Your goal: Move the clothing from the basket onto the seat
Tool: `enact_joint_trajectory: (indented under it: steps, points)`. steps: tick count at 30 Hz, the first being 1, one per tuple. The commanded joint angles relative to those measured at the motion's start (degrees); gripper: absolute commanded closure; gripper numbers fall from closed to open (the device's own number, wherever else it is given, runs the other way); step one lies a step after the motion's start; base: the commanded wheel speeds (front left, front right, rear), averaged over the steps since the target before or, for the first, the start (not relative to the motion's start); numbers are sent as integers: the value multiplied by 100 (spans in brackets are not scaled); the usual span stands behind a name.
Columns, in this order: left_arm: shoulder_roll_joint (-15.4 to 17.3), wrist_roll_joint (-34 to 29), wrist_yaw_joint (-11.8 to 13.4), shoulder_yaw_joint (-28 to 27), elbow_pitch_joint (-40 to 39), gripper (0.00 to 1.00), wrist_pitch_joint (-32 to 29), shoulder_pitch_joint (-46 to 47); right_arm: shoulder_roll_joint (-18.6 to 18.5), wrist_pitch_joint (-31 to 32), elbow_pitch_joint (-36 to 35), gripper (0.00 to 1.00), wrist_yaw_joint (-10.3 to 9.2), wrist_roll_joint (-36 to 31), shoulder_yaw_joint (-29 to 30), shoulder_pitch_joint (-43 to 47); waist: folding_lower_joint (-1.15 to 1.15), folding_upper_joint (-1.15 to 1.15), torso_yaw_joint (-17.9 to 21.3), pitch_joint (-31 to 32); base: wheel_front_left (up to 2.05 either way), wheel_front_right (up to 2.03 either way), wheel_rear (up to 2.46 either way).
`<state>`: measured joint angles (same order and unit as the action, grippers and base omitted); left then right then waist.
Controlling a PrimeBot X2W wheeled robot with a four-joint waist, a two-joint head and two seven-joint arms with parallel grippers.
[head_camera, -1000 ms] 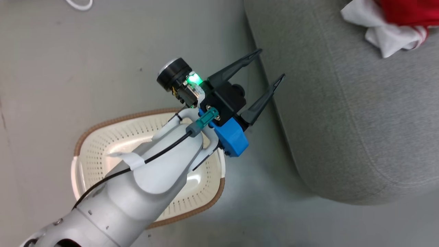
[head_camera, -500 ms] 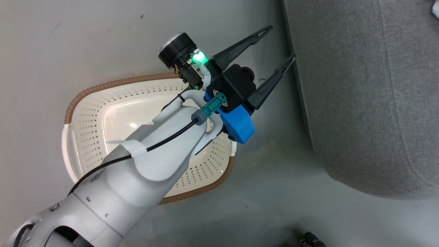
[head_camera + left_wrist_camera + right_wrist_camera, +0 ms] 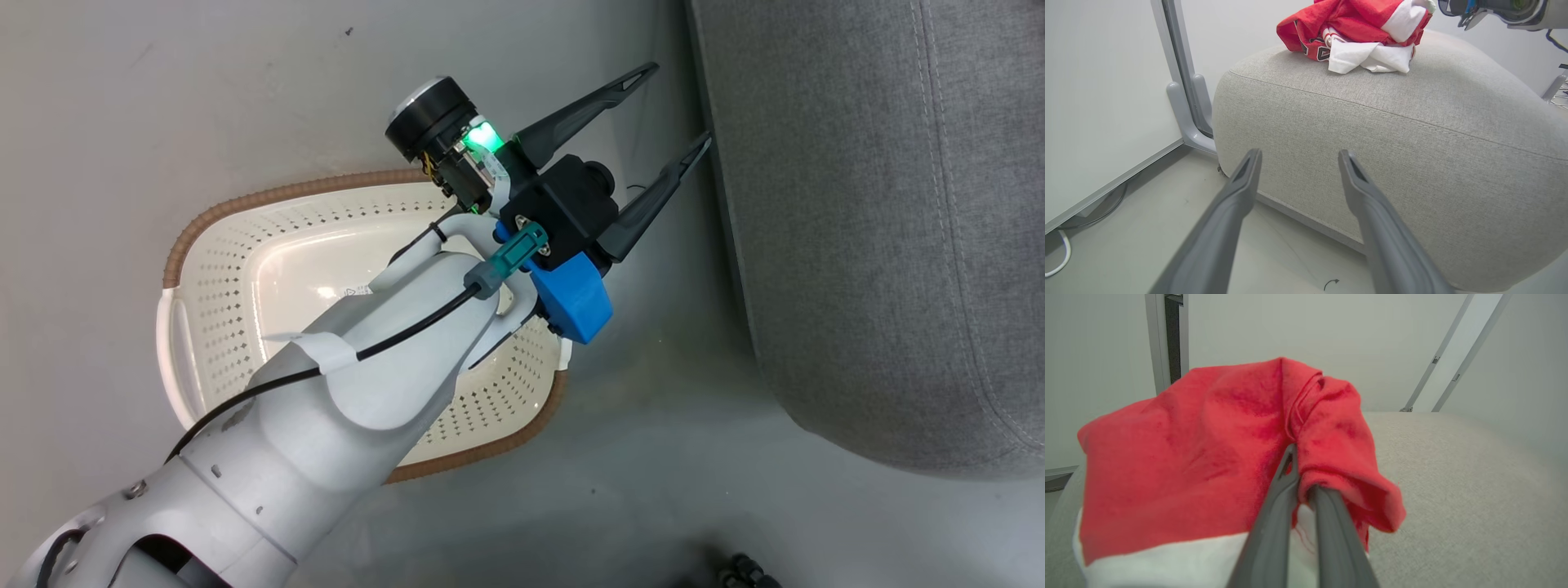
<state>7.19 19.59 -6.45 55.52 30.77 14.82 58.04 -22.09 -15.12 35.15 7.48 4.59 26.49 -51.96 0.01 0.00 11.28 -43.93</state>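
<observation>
**Right clamped on clothing, left free**

Head: my left gripper [image 3: 679, 104] is spread and holds nothing, over the floor [image 3: 637, 457] between basket [image 3: 245, 204] and seat [image 3: 857, 204]. My forearm [image 3: 384, 376] hides part of the basket bottom (bare where visible).

Left wrist: clothing [image 3: 1355, 36] heaped on the seat.

Right wrist: right gripper [image 3: 1300, 473] pinches the clothing. If I retreat without letting go, it could drag off. The pile's lower edge is cut off.

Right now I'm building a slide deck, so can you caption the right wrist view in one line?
Right gripper shut on a fold of the red clothing, the light grey seat beyond it.
</observation>
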Motion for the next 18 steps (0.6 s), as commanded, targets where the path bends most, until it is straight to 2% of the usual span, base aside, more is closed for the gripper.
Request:
enact_joint_trajectory:
  steps: [1, 5, 6, 7, 13, 18]
  points:
    - [10, 3, -2, -6, 6, 0, 22, 67, 30, -3, 85, 100, 2, -30, -23, 72, -1, 0, -9, 11, 0, 0, 0]
    - [14, 23, 1, 3, 34, 0, 33, 4, 13, -3, 251, 100, 2, -17, -15, 37, -1, 0, -21, 72, 0, 0, 0]
    - [6, 32, 5, -1, 36, 0, 31, -12, 7, -3, 252, 45, 2, -23, -1, 57, -1, 0, -24, 100, 0, 0, 0]
    - [-2, 35, 18, -4, 43, 0, 33, -37, 15, -3, 244, 0, 2, -23, 15, 114, -1, 0, -25, 144, 0, 0, 0]
    - [-60, 105, 43, -67, 51, 0, 42, -217, 109, -3, 64, 0, 2, -53, 114, 611, -1, 0, -22, 525, 0, 0, 0]
    - [-70, 132, 55, -216, -60, 0, 44, -488, 312, -3, -426, 0, 2, -53, 250, 1309, -1, 0, -10, 942, 0, 0, 0]
